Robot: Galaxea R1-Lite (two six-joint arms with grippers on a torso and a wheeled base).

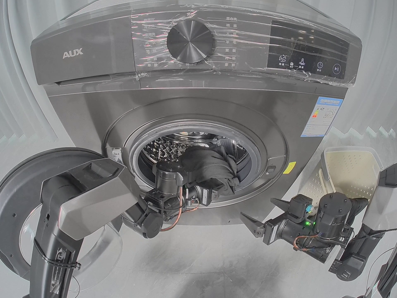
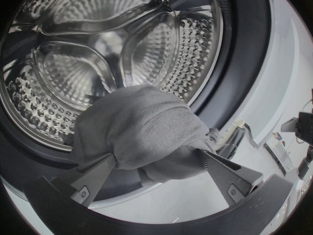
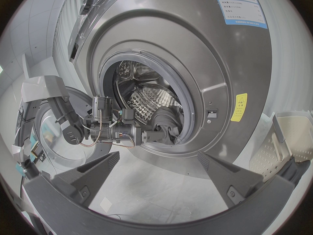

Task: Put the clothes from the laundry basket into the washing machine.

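left end effector (image 2: 157, 159) at the mouth of the washing machine (image 1: 103, 104), its fingers open on either side of a bunched dark garment (image 1: 211, 166), so it does not count as holding the cloth. the garment sits in the lower part of the round opening, its bulk just past the door seal (image 2: 241, 66) and in front of the perforated drum (image 2: 81, 66), while a loose fold hangs below the fingers on the near side of the rim. the right end effector (image 1: 256, 207) hangs low in front of the machine, fingers spread wide and holding nothing, near the laundry basket (image 1: 351, 170) that stands on the floor at the machine's right. the door (image 1: 16, 195) is swung fully open to the left, behind the left arm. hazards, as judged from this position: (a) backing out here would likely leave the bundle resting on the seal instead of the drum floor, from which soft cloth may slide back out onto the floor; (b) the hanging fold, if left across the rim, could be trapped when the door is shut; (c) fabric draped over the fingers may cling as the arm backs out and be dragged out with it; (d) pushing deeper brings the wrist housing and its exposed cable close to the lower rim, where contact or a snag is possible. a deeper reach with the fingers kept fully open seems to be the safer course.
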